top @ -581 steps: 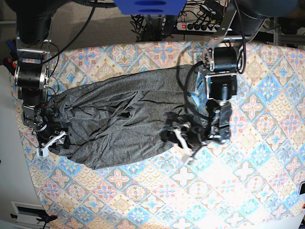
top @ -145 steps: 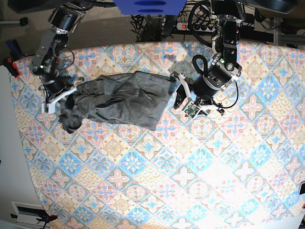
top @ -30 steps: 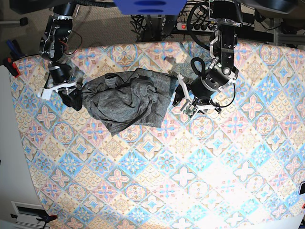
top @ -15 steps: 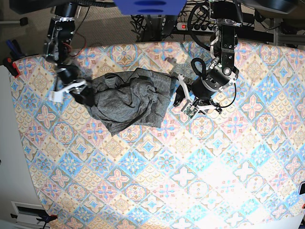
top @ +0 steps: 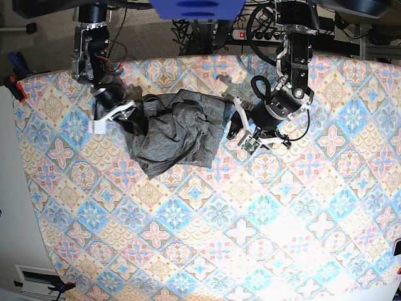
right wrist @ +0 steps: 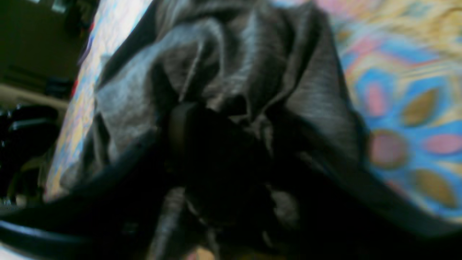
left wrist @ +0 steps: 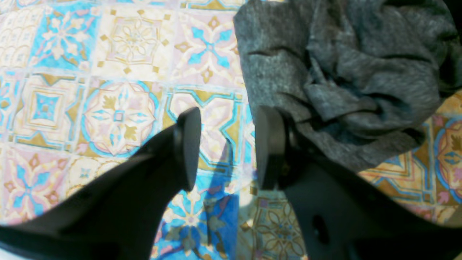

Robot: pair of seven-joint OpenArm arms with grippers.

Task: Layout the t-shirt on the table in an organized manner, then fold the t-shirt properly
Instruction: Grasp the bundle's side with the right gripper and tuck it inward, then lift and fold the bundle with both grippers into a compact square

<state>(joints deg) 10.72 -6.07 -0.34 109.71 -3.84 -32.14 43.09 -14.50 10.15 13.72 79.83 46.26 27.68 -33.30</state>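
The dark grey t-shirt [top: 178, 128] lies bunched in a heap on the far-left part of the table [top: 250, 238]. My right gripper [top: 128, 118] is pushed into the heap's left edge. In the right wrist view, folds of the t-shirt [right wrist: 252, 61] pile over and between the dark fingers [right wrist: 178, 130] of that gripper [right wrist: 231, 144]; blur hides how far the jaws stand apart. My left gripper [top: 241, 130] sits at the shirt's right edge. It stands open [left wrist: 227, 148] over bare patterned table [left wrist: 119, 115], its fingers clear of the t-shirt [left wrist: 343, 72].
Cables and a power strip [top: 263, 32] run behind the table's far edge. A blue object [top: 194, 7] hangs at the top centre. A red clamp [top: 15, 88] sits at the table's left edge.
My right gripper has moved right into the shirt's left edge, pushing the heap narrower and more bunched. The left arm has moved up and across.
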